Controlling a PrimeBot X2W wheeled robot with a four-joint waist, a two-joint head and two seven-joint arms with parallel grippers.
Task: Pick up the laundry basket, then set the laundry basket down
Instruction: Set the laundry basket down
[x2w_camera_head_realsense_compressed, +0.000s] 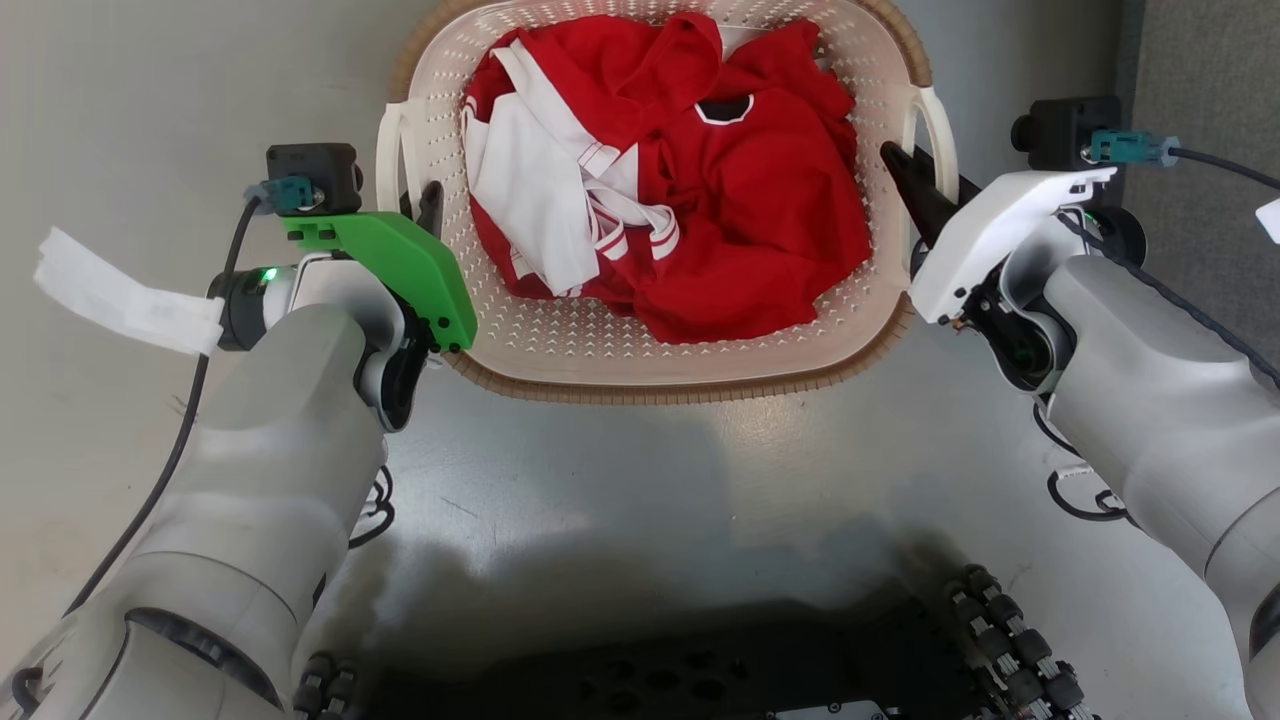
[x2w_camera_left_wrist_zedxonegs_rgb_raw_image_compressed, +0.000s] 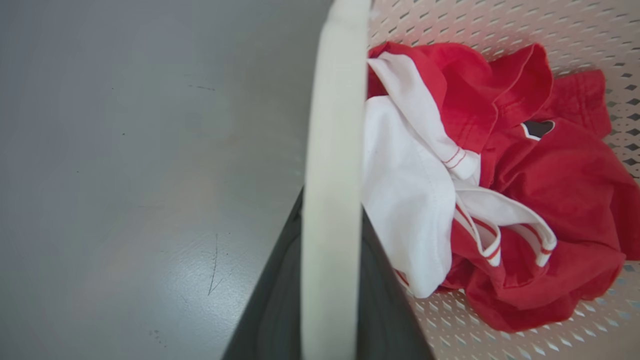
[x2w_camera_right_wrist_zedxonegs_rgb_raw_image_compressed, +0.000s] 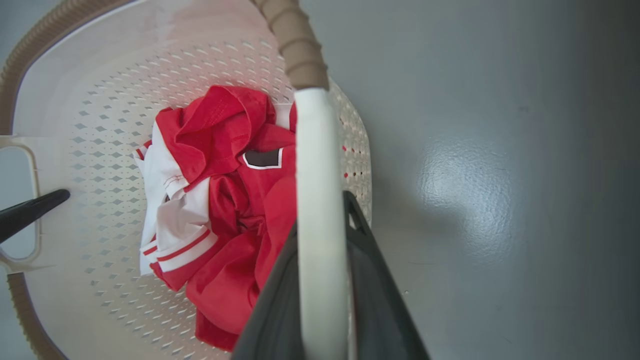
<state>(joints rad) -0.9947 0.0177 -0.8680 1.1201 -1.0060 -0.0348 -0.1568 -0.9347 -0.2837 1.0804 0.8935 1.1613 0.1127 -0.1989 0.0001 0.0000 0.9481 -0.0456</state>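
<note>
The laundry basket (x2w_camera_head_realsense_compressed: 680, 385) is cream-white and perforated with a brown woven rim, and sits at the top centre of the head view. It holds red and white clothes (x2w_camera_head_realsense_compressed: 760, 200). My left gripper (x2w_camera_head_realsense_compressed: 425, 205) is shut on the basket's left loop handle (x2w_camera_head_realsense_compressed: 388, 150). That white handle (x2w_camera_left_wrist_zedxonegs_rgb_raw_image_compressed: 332, 125) runs straight up between the two dark fingers (x2w_camera_left_wrist_zedxonegs_rgb_raw_image_compressed: 280, 300). My right gripper (x2w_camera_head_realsense_compressed: 910, 180) is shut on the right loop handle (x2w_camera_head_realsense_compressed: 940, 125), and this handle (x2w_camera_right_wrist_zedxonegs_rgb_raw_image_compressed: 312, 150) likewise passes between its fingers (x2w_camera_right_wrist_zedxonegs_rgb_raw_image_compressed: 375, 290). Whether the basket rests on the floor cannot be told.
Grey floor (x2w_camera_head_realsense_compressed: 650, 480) surrounds the basket. My dark wheeled base (x2w_camera_head_realsense_compressed: 700, 670) lies along the bottom edge. A darker strip (x2w_camera_head_realsense_compressed: 1200, 60) borders the floor at the upper right. A white paper tag (x2w_camera_head_realsense_compressed: 120, 295) and a cable hang from my left wrist.
</note>
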